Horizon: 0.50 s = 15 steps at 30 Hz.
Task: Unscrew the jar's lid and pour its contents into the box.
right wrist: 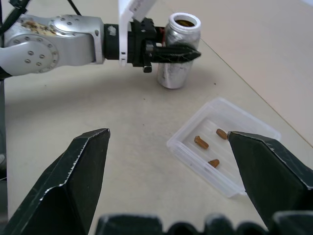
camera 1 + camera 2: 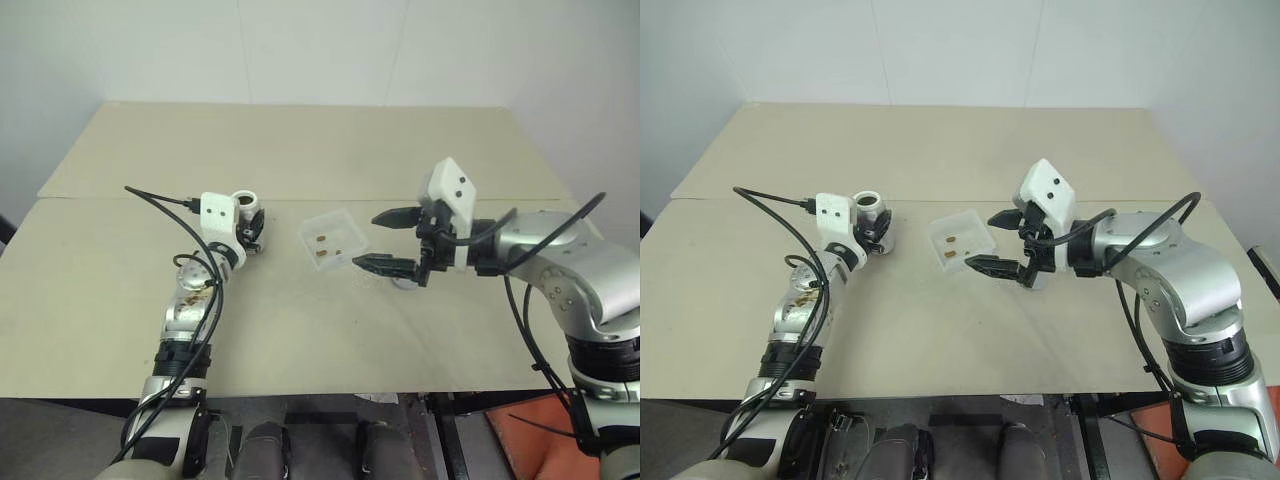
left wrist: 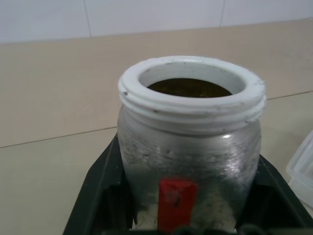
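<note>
Left eye view: gripping the jar (image 2: 248, 212) with the left hand (image 2: 256, 232), upright on the table (image 2: 300, 340), left of the box (image 2: 308, 243). Hanging wide open, the right hand (image 2: 365, 240), just right of the box, holding nothing. Lying in the box already, a few of the contents (image 2: 322, 238). Showing under the right hand, a pale round patch (perhaps the lid, too hidden to tell).

Left wrist view: pressing against the jar's sides, black fingers (image 3: 98, 196). Risking a topple if letting go crookedly. Staying dark, the jar's inside, so impossible to judge whether anything is remaining. Getting cut off at the edge, the box.

Right wrist view: counting three brown pieces in the box; risking a knock against its rim if lowering the open hand.
</note>
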{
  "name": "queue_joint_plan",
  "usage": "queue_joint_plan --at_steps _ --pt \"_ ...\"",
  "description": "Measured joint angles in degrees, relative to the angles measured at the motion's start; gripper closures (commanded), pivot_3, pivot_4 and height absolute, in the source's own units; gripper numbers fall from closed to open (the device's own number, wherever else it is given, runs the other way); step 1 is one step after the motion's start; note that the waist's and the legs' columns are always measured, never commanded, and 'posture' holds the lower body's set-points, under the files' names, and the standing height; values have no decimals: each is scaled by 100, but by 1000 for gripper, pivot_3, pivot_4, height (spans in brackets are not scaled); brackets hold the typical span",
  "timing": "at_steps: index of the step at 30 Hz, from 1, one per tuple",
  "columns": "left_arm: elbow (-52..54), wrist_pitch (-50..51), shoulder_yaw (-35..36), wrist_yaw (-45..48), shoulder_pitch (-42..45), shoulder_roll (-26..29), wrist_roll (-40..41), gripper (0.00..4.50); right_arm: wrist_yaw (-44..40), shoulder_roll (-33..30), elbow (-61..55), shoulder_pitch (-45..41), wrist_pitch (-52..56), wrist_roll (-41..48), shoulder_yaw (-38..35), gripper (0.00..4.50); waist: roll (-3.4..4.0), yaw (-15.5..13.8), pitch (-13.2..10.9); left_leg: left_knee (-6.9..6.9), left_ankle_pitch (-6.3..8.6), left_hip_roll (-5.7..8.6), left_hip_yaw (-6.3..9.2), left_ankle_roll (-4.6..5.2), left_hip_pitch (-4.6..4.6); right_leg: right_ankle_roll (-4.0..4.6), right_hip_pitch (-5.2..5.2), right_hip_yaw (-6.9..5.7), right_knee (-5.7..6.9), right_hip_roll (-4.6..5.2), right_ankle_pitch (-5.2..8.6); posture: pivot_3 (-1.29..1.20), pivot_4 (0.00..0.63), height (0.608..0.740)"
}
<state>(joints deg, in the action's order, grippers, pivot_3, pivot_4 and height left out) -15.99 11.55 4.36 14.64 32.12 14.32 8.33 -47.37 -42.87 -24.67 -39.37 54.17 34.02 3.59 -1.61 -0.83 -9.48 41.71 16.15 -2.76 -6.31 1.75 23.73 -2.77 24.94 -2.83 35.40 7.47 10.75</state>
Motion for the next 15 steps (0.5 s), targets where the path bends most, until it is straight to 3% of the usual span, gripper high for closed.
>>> queue_joint_plan --at_steps 3,4,15 --pt "57 81 -85 56 -184 -12 -28 159 1 4 -17 1 -2 -3 0 0 0 18 0 -1 1 -1 0 2 2 0 3 0 -4 0 0 0 150 740" --pt "166 149 -86 96 -280 27 -26 26 1 6 -20 1 -4 -4 1 0 0 24 0 -1 1 -1 0 2 2 0 4 0 -4 0 0 0 150 740" --pt "2268 1109 -189 615 -1603 1041 -143 26 8 53 -75 67 -133 -64 66 0 1 51 0 -2 5 -6 -1 7 2 1 7 3 -20 0 0 0 150 740"
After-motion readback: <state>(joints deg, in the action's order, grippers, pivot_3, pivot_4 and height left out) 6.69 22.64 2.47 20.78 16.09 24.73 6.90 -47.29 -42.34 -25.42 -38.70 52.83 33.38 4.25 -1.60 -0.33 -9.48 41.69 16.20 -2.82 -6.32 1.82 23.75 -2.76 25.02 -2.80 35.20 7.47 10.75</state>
